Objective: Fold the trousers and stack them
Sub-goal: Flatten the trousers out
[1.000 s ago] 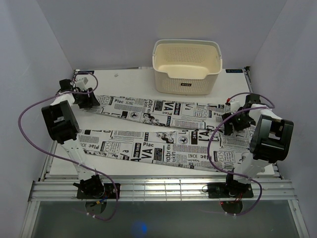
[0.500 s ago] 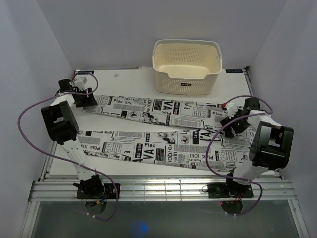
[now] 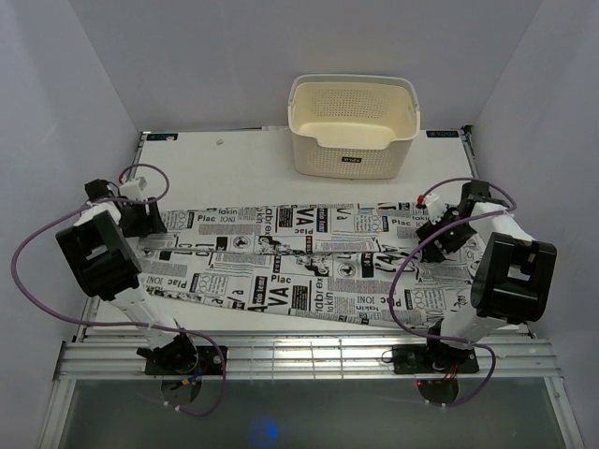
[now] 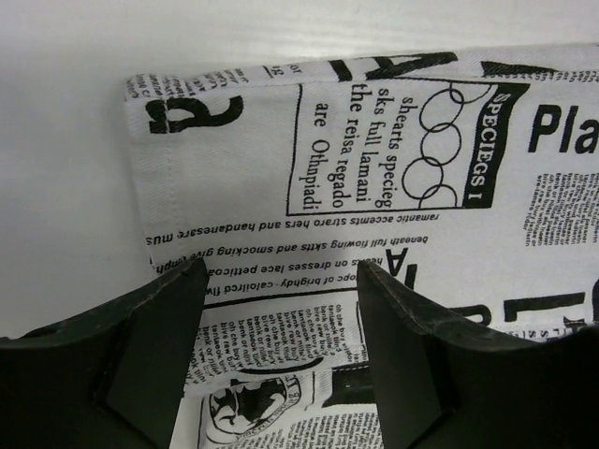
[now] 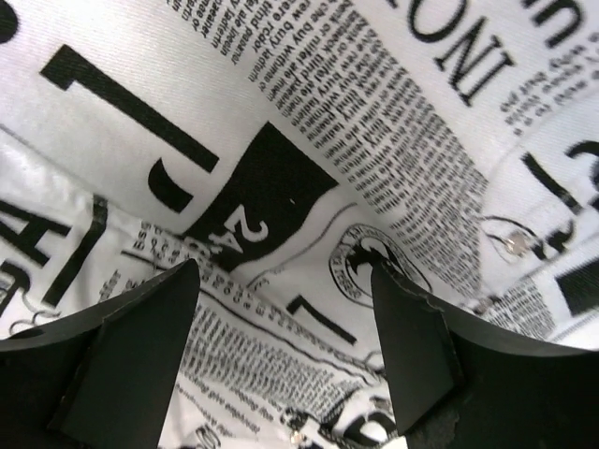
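Bright, even overhead light; soft shadows, sharp

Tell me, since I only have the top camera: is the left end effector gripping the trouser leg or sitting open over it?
Observer: Open. In the left wrist view the left end effector has its fingers apart, and the trousers lie flat under the gap, not pinched.
Operator: Which part of the leg is it over?
Observer: The hem corner, with its stitched end edge in view and bare table just beyond it.
Operator: And the right side?
Observer: The right end effector is open too. It sits close above rumpled cloth carrying a small metal stud, so it is probably near the waist.
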Robot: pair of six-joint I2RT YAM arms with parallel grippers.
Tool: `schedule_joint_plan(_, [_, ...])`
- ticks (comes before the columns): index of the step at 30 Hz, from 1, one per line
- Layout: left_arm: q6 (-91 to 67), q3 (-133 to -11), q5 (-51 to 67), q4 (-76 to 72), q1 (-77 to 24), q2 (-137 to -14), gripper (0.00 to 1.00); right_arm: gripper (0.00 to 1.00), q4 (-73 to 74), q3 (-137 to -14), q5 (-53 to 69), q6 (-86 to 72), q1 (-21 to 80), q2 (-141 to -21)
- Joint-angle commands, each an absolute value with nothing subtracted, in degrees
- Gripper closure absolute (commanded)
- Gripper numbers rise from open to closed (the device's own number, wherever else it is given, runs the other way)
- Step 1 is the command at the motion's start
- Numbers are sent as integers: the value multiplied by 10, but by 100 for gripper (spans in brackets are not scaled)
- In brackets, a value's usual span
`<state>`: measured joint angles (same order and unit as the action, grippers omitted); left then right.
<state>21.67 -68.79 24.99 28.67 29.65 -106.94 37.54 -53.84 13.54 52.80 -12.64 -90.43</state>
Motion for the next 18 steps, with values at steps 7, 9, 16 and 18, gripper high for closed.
schedule_joint_plan(7, [297, -765, 317, 378, 320, -1003, 13, 23, 470, -707, 202, 503, -128, -906])
schedule_joint_plan(9, [322, -797, 335, 381, 314, -1005, 10, 25, 466, -742, 200, 505, -128, -930])
schedule_joint_plan(16, [407, -899, 396, 423, 309, -1067, 2, 32, 450, -894, 195, 541, -135, -1036])
schedule_joint_plan(18, [412, -920, 410, 432, 309, -1091, 2, 33, 450, -922, 200, 564, -140, -1058])
